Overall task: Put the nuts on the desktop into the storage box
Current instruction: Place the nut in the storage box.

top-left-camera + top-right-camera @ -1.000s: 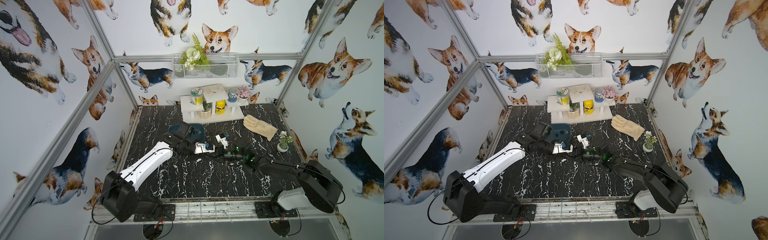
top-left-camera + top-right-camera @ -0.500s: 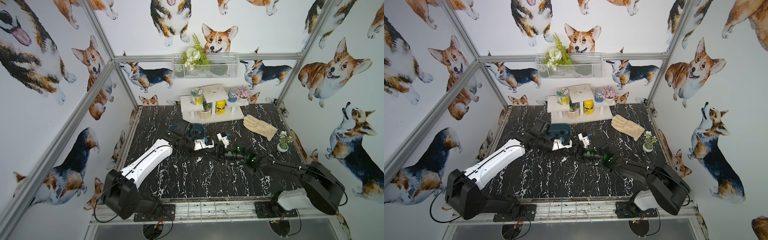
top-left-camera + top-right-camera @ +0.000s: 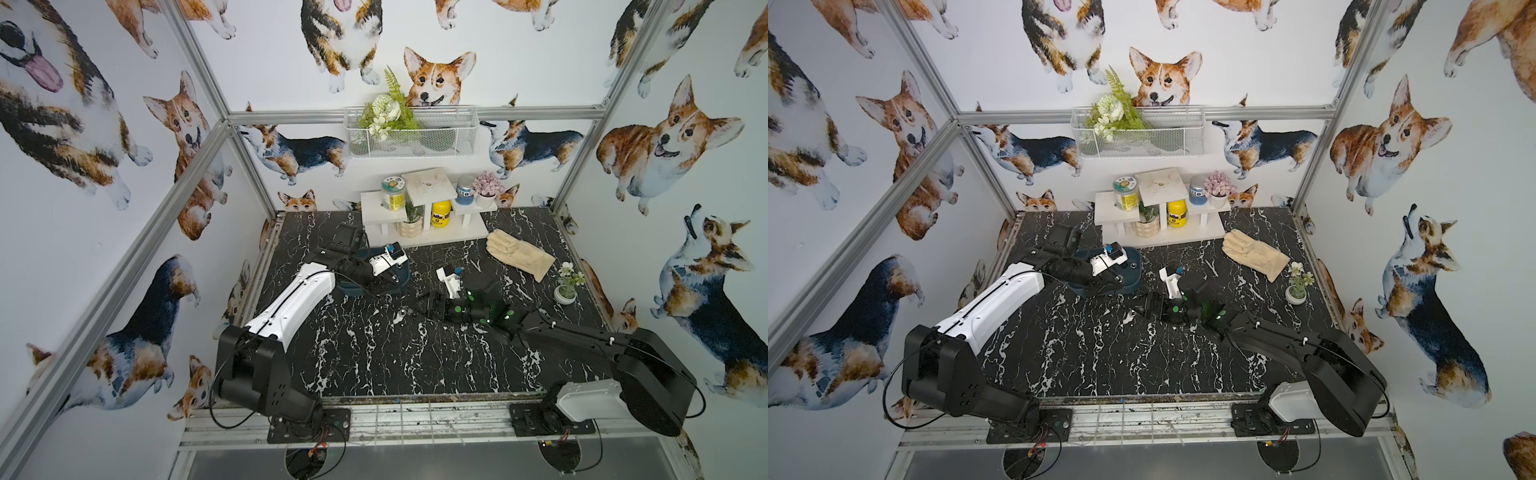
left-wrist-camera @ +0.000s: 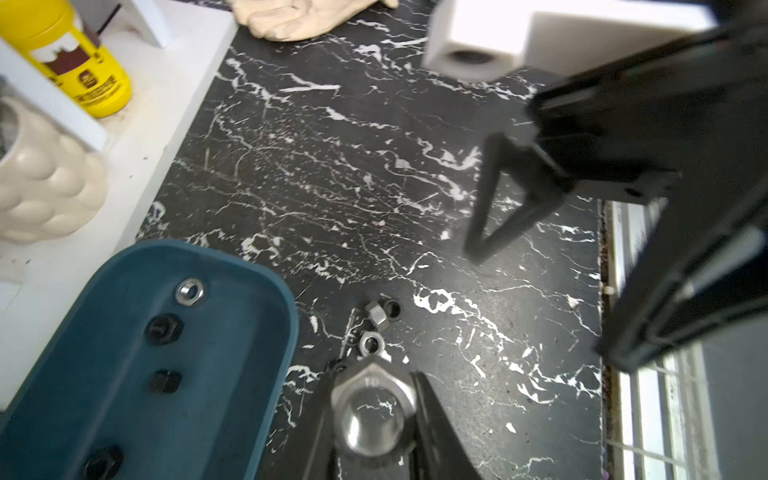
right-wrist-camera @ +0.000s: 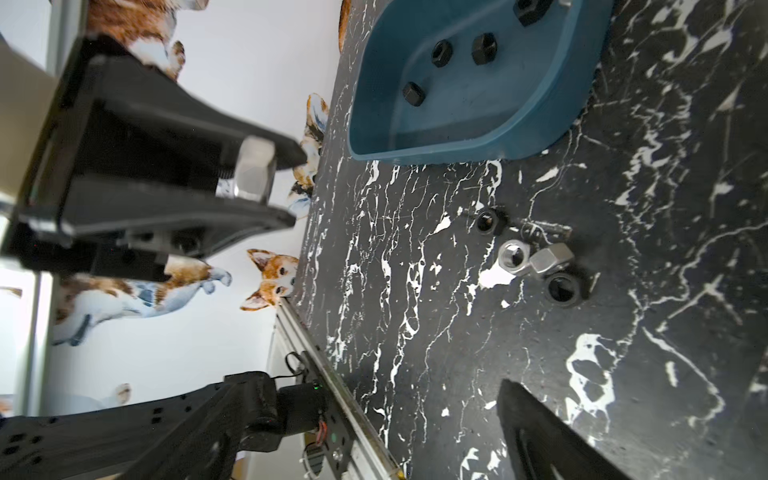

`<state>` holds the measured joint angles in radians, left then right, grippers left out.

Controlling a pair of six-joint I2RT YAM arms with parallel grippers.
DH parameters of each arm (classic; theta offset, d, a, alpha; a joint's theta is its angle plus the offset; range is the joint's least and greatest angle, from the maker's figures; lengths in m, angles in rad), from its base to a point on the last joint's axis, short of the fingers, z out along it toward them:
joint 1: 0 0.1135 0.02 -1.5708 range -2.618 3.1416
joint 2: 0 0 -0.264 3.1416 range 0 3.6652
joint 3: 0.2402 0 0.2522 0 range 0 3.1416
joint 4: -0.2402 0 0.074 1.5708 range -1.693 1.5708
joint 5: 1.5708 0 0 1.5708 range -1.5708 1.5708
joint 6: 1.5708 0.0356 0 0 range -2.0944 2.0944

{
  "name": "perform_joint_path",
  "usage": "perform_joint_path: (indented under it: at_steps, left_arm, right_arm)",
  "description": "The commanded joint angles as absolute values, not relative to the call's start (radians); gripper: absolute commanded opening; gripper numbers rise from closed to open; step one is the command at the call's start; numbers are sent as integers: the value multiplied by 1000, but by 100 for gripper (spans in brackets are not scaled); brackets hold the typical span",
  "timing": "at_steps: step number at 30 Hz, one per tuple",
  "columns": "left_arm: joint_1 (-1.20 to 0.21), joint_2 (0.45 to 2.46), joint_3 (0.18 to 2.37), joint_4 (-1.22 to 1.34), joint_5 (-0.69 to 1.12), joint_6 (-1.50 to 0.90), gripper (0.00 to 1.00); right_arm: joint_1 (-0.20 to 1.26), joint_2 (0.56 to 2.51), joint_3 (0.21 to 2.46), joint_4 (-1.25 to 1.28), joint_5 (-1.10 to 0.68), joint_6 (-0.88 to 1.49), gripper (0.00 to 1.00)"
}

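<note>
Four nuts [image 5: 514,257] may scatter if our spread right claw [image 3: 417,308] bumps them; our left claw [image 4: 374,386] clamps a big nut [image 4: 372,415].

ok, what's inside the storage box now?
One silver nut and at least three black nuts lie in the storage box. The rest is out of frame or covered by the left arm.

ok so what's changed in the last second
The left gripper, shut on the big silver nut, has moved back from the right gripper toward the box. The right gripper has opened and shifted slightly. The box, the nuts in it and the small nuts on the table stayed put.
</note>
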<state>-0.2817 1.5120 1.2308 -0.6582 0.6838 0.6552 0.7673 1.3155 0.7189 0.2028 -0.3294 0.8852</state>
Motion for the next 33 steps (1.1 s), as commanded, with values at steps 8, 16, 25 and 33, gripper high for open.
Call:
perform_joint_path:
  at_steps: [8, 16, 25, 33]
  left_arm:
    - [-204, 1594, 1277, -550, 487, 482, 14]
    - [-173, 1651, 1280, -424, 311, 393, 14]
    - [-114, 1851, 1377, -395, 229, 322, 14]
    - [-106, 1940, 1390, -365, 205, 298, 15]
  right_arm:
    - [1012, 1252, 846, -2, 351, 547, 100]
    - [1086, 1265, 865, 104, 465, 438, 100]
    - [1109, 1312, 889, 76, 500, 442, 100]
    - [1111, 1330, 889, 64, 501, 460, 100]
